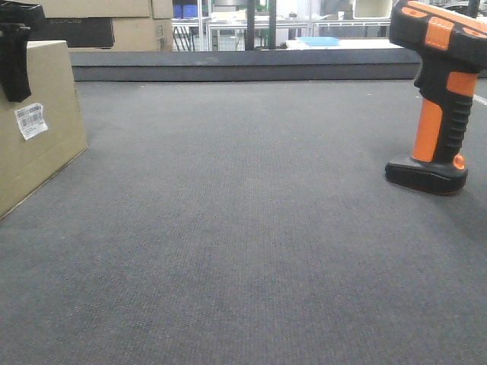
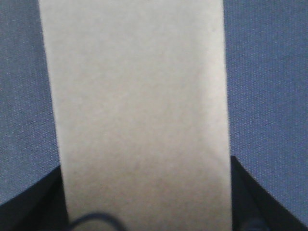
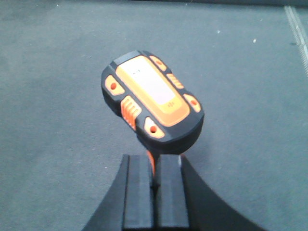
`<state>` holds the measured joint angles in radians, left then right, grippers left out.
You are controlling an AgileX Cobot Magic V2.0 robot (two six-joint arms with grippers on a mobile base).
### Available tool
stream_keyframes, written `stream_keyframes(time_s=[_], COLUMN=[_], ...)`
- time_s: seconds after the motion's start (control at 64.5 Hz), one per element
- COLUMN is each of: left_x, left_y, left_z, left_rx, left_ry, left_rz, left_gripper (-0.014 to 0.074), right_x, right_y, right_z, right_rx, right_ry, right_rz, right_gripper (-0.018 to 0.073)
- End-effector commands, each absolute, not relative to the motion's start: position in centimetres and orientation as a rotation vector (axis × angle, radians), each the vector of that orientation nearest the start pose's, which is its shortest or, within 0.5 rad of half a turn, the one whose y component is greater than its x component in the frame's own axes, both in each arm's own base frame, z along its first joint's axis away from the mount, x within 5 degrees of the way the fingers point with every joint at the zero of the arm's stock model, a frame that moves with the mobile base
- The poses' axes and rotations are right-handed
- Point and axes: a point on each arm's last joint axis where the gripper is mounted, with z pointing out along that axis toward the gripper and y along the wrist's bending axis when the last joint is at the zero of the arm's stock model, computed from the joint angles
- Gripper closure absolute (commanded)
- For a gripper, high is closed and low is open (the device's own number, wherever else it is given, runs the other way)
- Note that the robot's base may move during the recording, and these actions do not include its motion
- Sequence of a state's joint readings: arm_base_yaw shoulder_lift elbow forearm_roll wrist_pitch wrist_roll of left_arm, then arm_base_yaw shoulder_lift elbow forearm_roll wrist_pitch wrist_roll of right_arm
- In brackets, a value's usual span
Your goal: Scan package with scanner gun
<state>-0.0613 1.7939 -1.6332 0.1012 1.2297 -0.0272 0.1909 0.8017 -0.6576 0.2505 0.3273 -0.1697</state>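
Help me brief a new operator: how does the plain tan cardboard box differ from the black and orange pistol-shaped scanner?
The plain tan cardboard box is flat-sided and one colour, with a small white barcode label; the black and orange pistol-shaped scanner is curved and two-toned. The box is much bigger. In the front view it sits at far left, the scanner at far right. Both rest on the grey mat.

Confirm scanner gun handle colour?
Orange with black grip on the scanner gun; clearest in the front-facing view.

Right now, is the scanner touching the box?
Apart. The front view shows the scanner standing at the far right and the box at the far left, with a wide stretch of bare gray mat between them.
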Motion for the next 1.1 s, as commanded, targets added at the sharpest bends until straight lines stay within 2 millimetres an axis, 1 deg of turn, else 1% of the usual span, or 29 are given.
stream_keyframes(time_s=[0.0,0.047,0.109,0.171,0.295,0.465,0.543,0.605,0.713,0.729,0.791,0.806,0.822,0.868,0.93,0.992,1.085], left_x=[37.8,37.7,37.5,37.1,35.9,33.0,31.5,30.3,27.7,27.4,25.8,25.2,24.9,23.6,22.1,20.6,18.2], left_y=[-1.6,-1.6,-1.6,-1.6,-1.5,-1.3,-1.2,-1.1,-0.8,-0.8,-0.8,-0.7,-0.7,-0.7,-0.6,-0.6,-0.5], left_z=[30.5,30.7,31.2,31.8,34.0,38.2,39.8,40.7,41.8,41.8,41.5,41.7,41.4,41.5,41.0,40.1,38.9], left_rx=[0.077,0.077,0.075,0.073,0.068,0.06,0.056,0.055,0.062,0.063,0.068,0.069,0.071,0.073,0.077,0.084,0.091], left_ry=[2.859,2.854,2.842,2.825,2.764,2.645,2.589,2.537,2.407,2.391,2.333,2.309,2.297,2.241,2.187,2.146,2.056], left_rz=[0.122,0.122,0.118,0.117,0.111,0.105,0.101,0.096,0.108,0.106,0.101,0.099,0.097,0.092,0.087,0.088,0.081], left_gripper=[0.0143,0.0055,-0.002,-0.0009,-0.0001,0.0001,0.0032,0.0085,0.0273,0.0313,0.0427,0.0451,0.0486,0.0549,0.0638,0.0704,0.0708], right_x=[16.2,16.2,16.3,16.3,16.4,16.5,16.5,16.5,16.2,16.2,15.9,15.8,15.7,15.4,14.9,14.4,13.7], right_y=[3.7,3.7,3.7,3.5,2.9,1.5,1.2,1.2,1.2,1.2,1.2,1.2,1.2,1.2,1.2,1.2,1.1], right_z=[33.8,34.2,34.8,35.3,35.5,35.3,35.3,35.2,35.2,35.2,35.3,35.4,35.4,35.6,35.7,35.4,34.5], right_rx=[-0.19,-0.194,-0.208,-0.227,-0.202,-0.127,-0.114,-0.112,-0.114,-0.114,-0.116,-0.116,-0.116,-0.116,-0.118,-0.118,-0.117], right_ry=[1.898,1.89,1.873,1.855,1.864,1.9,1.901,1.903,1.917,1.917,1.914,1.911,1.908,1.901,1.893,1.889,1.892], right_rz=[0.217,0.214,0.195,0.16,0.124,0.068,0.058,0.057,0.061,0.061,0.062,0.062,0.062,0.062,0.063,0.063,0.063], right_gripper=[0.0718,0.0718,0.0718,0.0718,0.0718,0.0718,0.0718,0.0718,0.0718,0.0718,0.0718,0.0718,0.0718,0.0718,0.0718,0.0718,0.0718])
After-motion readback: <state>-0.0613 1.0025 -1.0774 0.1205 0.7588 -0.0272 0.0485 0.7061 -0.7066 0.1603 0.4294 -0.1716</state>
